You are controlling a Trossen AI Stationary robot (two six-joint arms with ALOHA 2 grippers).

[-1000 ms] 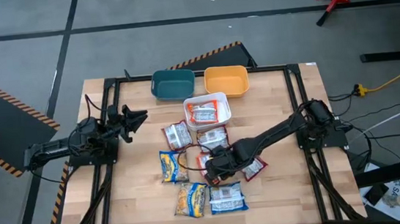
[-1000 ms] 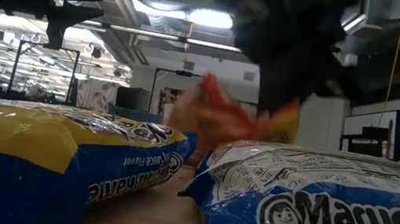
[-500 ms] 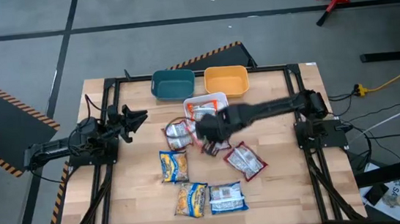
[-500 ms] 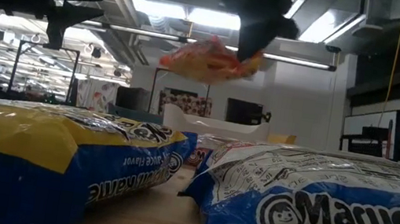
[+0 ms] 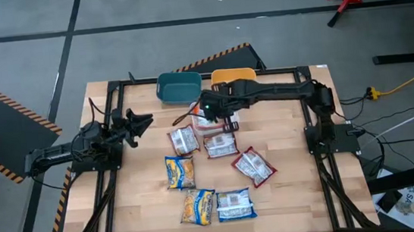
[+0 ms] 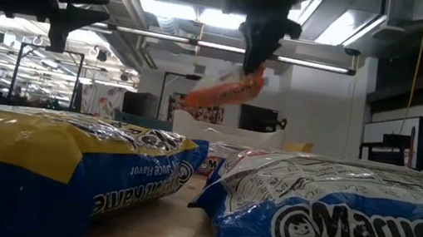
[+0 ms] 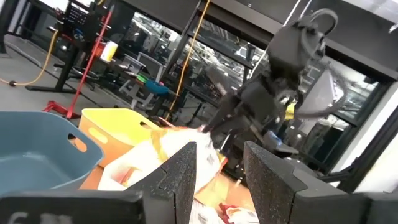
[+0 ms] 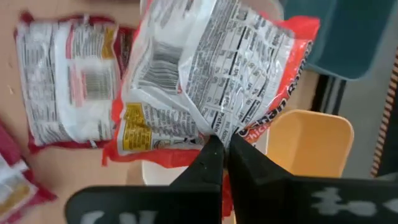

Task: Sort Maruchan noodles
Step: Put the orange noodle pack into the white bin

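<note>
Two arms here, and going left to right: my left pincer [image 5: 147, 122] waits at the worktop's [image 5: 291, 199] left edge, fingers [image 7: 186, 171] parted and holding nothing. Next, the teal bin [image 5: 178, 87], then the white bin [image 8: 158, 173] just in front of it, and right there my right pincer [image 5: 208, 108] hangs above, clamped tight on one corner of an orange-red packet [image 8: 211, 81] that dangles tilted over the white bin's rim. Orange bin [image 5: 226, 75] sits just beyond. Loose packets [image 5: 200, 206] lie nearer the front. To do this well, I reckon I should centre the drooping packet over the bin that suits its colour before letting go, low enough that it drops flat inside and doesn't catch the rim.
</note>
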